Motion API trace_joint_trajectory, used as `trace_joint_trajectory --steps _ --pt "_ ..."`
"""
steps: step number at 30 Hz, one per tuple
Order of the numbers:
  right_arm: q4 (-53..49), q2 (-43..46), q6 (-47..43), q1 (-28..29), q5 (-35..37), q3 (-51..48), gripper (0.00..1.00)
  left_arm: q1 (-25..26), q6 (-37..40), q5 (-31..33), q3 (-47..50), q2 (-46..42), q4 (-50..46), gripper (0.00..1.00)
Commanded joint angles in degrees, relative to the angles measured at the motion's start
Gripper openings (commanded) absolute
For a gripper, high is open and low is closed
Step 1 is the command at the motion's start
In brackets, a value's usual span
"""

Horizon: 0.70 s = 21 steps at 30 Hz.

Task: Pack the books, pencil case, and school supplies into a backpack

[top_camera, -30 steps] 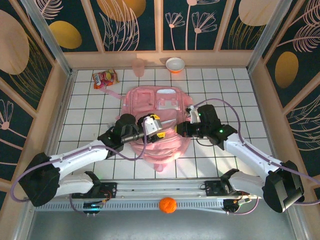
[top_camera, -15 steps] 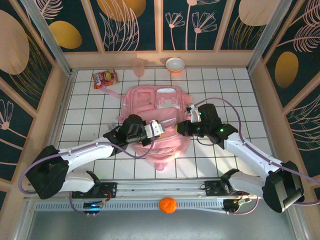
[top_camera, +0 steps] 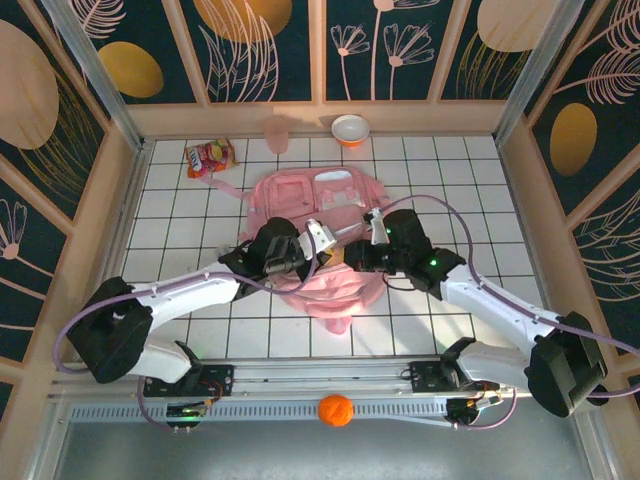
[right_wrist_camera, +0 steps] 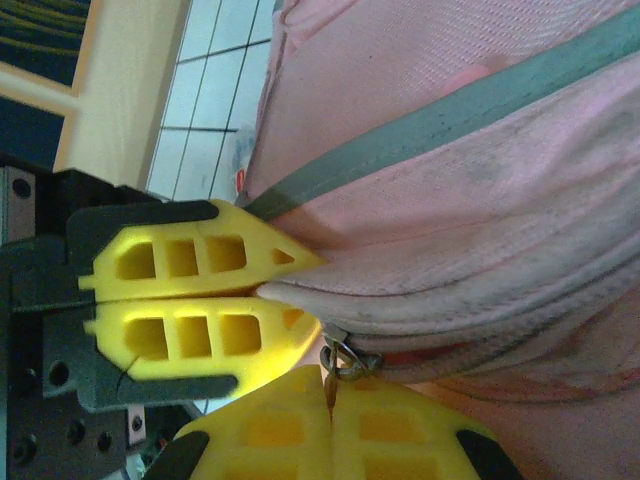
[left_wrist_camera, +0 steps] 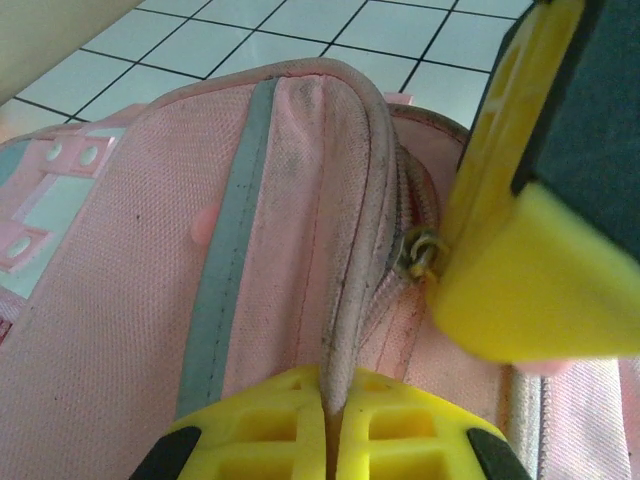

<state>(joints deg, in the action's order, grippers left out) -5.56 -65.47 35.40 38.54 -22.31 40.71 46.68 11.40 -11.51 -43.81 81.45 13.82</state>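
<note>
— Where is the backpack (top_camera: 330,200)?
— Flat in the middle of the desk (top_camera: 460,180), between the two arms. A pink cup (top_camera: 277,133) and a bowl (top_camera: 350,129) stand beyond its far end.
— The left gripper (left_wrist_camera: 331,415)?
— Pinched together on the backpack's piped edge, beside the zip.
— And the right gripper (right_wrist_camera: 330,400)?
— Closed on the zip pull (right_wrist_camera: 343,360), just right of the left gripper.

The soft pink backpack (top_camera: 292,198) lies before me on the white tiled surface (top_camera: 480,200), front pockets up, its grey-trimmed zip edge bunched upward.
</note>
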Motion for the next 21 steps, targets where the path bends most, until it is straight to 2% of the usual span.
trace_joint_trajectory --steps 1,3,4,6,8,10,16,21 --pt "6.9 -0.9 3.6 2.9 -3.1 -0.7 0.0 0.7 -1.8 -0.5 -4.4 0.1 10.4 0.0" --pt "5.4 -0.6 2.8 2.9 -1.1 -0.3 0.0 0.7 -0.2 -0.3 -3.0 -0.6 10.8 0.0" --pt "4.3 -0.1 2.1 2.7 -0.1 0.0 0.03 0.5 0.8 -0.7 -2.1 -1.1 11.0 0.0" --pt "0.8 2.1 -0.5 2.6 2.2 0.9 0.16 -1.7 3.2 -6.6 0.3 -2.2 11.1 0.0" --pt "-2.9 5.1 -3.7 2.6 4.7 1.5 0.23 -3.5 7.9 -13.0 1.1 -3.1 8.2 0.0" --pt "-5.9 8.3 -7.9 2.4 6.5 1.9 0.26 -4.1 13.7 -15.4 1.6 -4.0 5.1 0.0" --pt "-6.6 15.2 -24.4 2.0 5.3 0.4 0.42 -10.0 17.0 -28.3 6.0 -7.6 9.4 0.0" --pt "-7.1 16.1 -40.9 1.8 6.3 1.2 0.44 -10.7 26.1 -31.1 5.8 -9.6 3.3 0.0"
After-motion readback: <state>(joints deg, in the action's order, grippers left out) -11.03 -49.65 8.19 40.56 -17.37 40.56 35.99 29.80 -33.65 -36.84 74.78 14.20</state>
